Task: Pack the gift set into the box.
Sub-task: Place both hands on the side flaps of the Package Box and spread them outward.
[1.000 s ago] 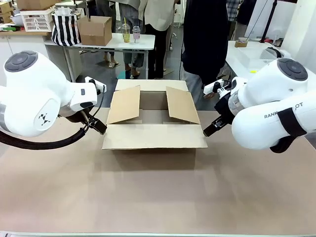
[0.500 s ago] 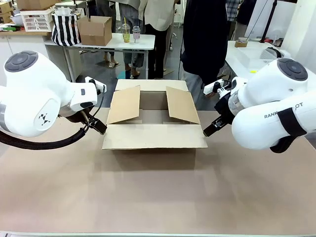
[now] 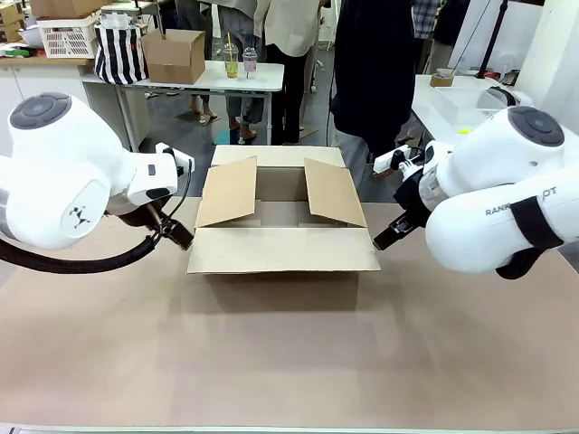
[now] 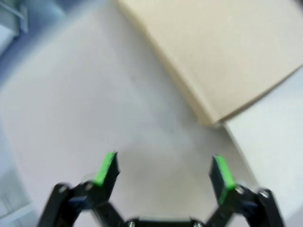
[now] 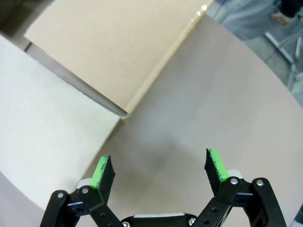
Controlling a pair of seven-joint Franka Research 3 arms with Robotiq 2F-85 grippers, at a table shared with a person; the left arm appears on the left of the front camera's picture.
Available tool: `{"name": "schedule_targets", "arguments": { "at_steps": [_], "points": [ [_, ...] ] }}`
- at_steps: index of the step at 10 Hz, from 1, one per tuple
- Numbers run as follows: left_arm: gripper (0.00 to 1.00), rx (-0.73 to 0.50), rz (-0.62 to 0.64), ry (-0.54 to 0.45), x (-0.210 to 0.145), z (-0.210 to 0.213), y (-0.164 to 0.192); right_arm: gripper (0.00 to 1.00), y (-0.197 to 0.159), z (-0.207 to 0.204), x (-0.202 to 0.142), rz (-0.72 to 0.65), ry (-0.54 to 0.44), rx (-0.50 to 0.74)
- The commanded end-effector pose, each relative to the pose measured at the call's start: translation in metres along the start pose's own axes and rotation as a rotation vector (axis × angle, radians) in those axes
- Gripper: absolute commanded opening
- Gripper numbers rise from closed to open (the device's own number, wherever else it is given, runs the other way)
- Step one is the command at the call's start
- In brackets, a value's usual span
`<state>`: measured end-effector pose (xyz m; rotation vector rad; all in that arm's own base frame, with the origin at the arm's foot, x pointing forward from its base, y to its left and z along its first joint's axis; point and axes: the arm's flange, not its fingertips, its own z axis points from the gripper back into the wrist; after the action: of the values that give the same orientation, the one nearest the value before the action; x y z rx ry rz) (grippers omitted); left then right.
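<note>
Left gripper (image 3: 177, 233) hung wide open, empty, just beside the left near corner of the large shallow brown corrugated cardboard box (image 3: 282, 250) | box sat mid-table, flaps open, visible interior bare | right gripper (image 3: 384, 238) was likewise wide, empty, at the right corner | packing judged unstarted

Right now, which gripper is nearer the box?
Right, narrowly. The right gripper is at the box's right end, one finger overlapping the front flap's edge. The left gripper is at its left end, over bare table just short of it.
</note>
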<state>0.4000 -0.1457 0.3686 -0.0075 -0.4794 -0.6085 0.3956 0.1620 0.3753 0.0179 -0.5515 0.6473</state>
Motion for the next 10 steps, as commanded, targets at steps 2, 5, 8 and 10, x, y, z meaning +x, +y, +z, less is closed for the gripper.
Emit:
{"name": "schedule_targets", "arguments": {
  "at_steps": [2,5,8,10],
  "points": [
    [1.0,0.09,-0.019,0.075,-0.031,0.093,0.023,1.0,-0.012,0.112,-0.04,-0.036,-0.003,-0.183],
    [1.0,-0.114,0.094,-0.558,-0.039,0.157,0.02,1.0,0.009,0.159,-0.045,-0.208,-0.384,0.032],
    [1.0,0.077,0.074,-0.091,0.001,0.13,0.041,1.0,-0.023,0.181,0.024,-0.155,-0.279,-0.07],
    [1.0,-0.111,0.099,-0.165,0.005,0.158,0.047,1.0,-0.029,0.185,0.02,-0.46,-0.328,0.177]
  ]
}}
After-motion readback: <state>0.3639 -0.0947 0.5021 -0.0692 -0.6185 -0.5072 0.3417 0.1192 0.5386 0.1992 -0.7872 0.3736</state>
